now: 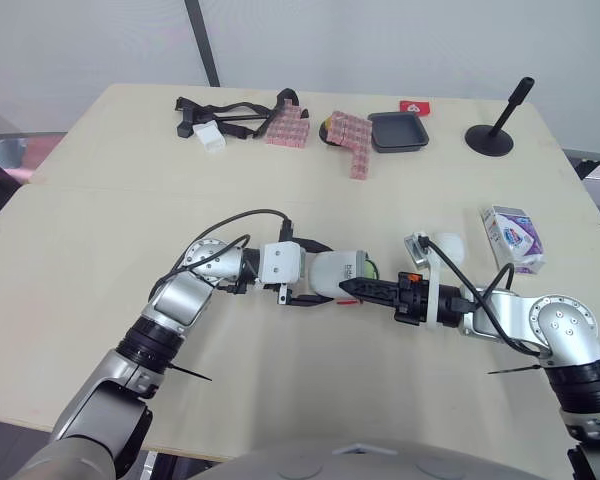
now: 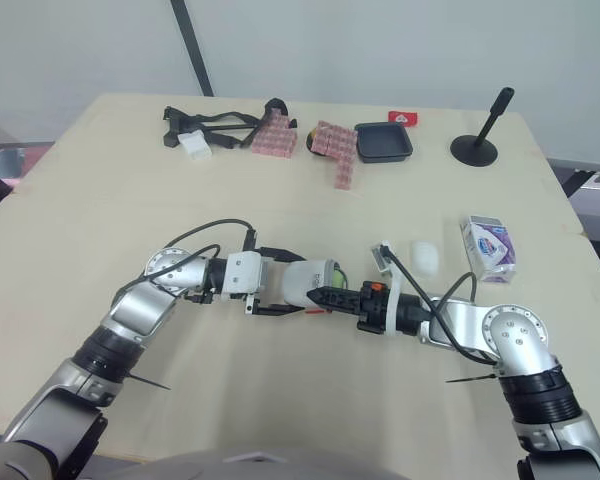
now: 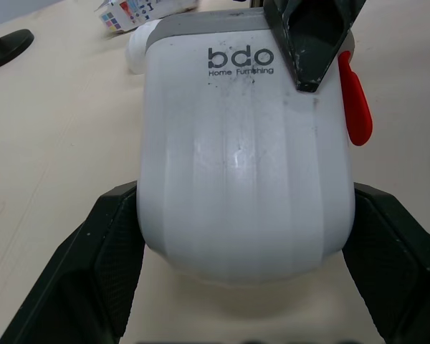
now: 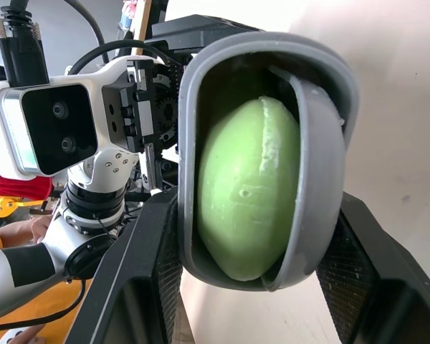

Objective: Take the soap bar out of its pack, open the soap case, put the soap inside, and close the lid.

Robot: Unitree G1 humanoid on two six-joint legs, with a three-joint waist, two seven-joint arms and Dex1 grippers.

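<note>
The white soap case [image 1: 332, 270], grey-rimmed and printed "bdo", is held on its side just above the table's middle. My left gripper [image 1: 325, 273] is part open around it, one finger [image 3: 93, 265] on each flank. The case's open end faces my right gripper [image 1: 348, 288], and the green soap [image 4: 247, 193] sits inside the grey rim [image 4: 265, 54]. The right gripper's fingers [image 4: 147, 272] close on that end, one lying over the case's top [image 3: 312, 43]. The soap pack [image 1: 512, 238] lies on the table at the right. A white rounded piece [image 1: 448, 246] rests just behind my right wrist.
Along the far edge lie black straps [image 1: 225, 112], pink patterned boxes [image 1: 288, 128], a dark square tray [image 1: 398, 130], a red card [image 1: 415, 106] and a black stand [image 1: 492, 135]. Bare tabletop [image 1: 100, 230] spreads to the left of my arms.
</note>
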